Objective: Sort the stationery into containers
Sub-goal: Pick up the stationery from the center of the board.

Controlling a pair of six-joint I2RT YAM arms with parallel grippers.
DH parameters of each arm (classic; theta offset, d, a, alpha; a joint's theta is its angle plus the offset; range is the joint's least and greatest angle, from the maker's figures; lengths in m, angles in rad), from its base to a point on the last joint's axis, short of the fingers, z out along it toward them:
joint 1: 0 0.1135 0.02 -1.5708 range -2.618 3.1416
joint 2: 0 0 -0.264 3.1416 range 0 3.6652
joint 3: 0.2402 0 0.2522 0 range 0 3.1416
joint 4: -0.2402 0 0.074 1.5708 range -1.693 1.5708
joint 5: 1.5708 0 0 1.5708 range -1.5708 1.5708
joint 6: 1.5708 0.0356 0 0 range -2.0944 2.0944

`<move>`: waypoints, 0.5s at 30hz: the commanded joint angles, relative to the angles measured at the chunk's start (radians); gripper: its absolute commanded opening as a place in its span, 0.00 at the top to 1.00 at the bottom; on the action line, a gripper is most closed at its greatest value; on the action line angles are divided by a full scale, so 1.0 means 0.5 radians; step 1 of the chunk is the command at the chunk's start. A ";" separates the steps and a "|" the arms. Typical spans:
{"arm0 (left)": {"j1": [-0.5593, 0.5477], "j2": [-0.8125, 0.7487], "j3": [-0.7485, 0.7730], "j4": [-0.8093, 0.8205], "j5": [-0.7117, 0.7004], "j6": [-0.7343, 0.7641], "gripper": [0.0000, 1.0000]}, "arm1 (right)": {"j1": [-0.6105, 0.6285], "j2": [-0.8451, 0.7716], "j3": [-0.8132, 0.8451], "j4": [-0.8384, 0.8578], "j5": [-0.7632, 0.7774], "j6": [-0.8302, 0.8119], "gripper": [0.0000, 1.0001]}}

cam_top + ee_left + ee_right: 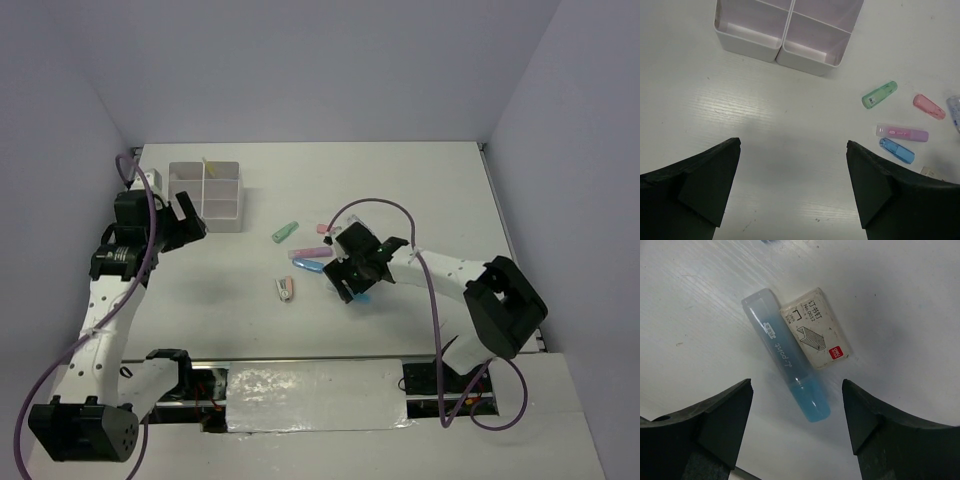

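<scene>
Right gripper [796, 422]: poised low over the table with its two black fingers spread apart, nothing between the pads; they stand either side of the blue highlighter's lower end.
Blue highlighter [786, 354]: lies flat on the white table [420, 190], straight ahead of the right fingers; its deeper blue end sits in the gap between them and the pale capped end points away and to the left.
Long axis: runs on a slant, nearly lengthwise into the gap (so the fingers would close across its width, which suits a pinch near the blue end).
Staple box [813, 328]: a small white carton with a staple drawing and a red mark, touching the highlighter's right flank along its upper half; a finger closing from that side looks likely to pass below it, though narrowly.
Left gripper [792, 187]: fingers wide apart and empty, hovering over bare table just in front of the compartment box [781, 44].
Nearer arm: the right one, plainly; the left is well apart from this piece.
Other stationery: a green highlighter [879, 94], a pink one [929, 106], a pink-and-purple one [902, 133] and a second blue one [896, 150] lie loose right of the left gripper.
Compartment box contents: a yellow stick [209, 167] stands in a far compartment.
</scene>
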 commanded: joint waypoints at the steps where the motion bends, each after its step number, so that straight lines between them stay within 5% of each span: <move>1: 0.017 -0.066 0.025 0.115 0.048 0.065 0.01 | -0.006 0.053 0.048 -0.015 0.022 0.053 0.22; 8: 0.057 -0.032 0.031 0.111 0.057 0.065 0.01 | 0.114 0.206 0.051 -0.022 0.114 0.136 0.27; 15: 0.069 0.001 0.037 0.108 0.070 0.062 0.01 | 0.325 0.240 0.063 -0.024 0.126 0.264 0.56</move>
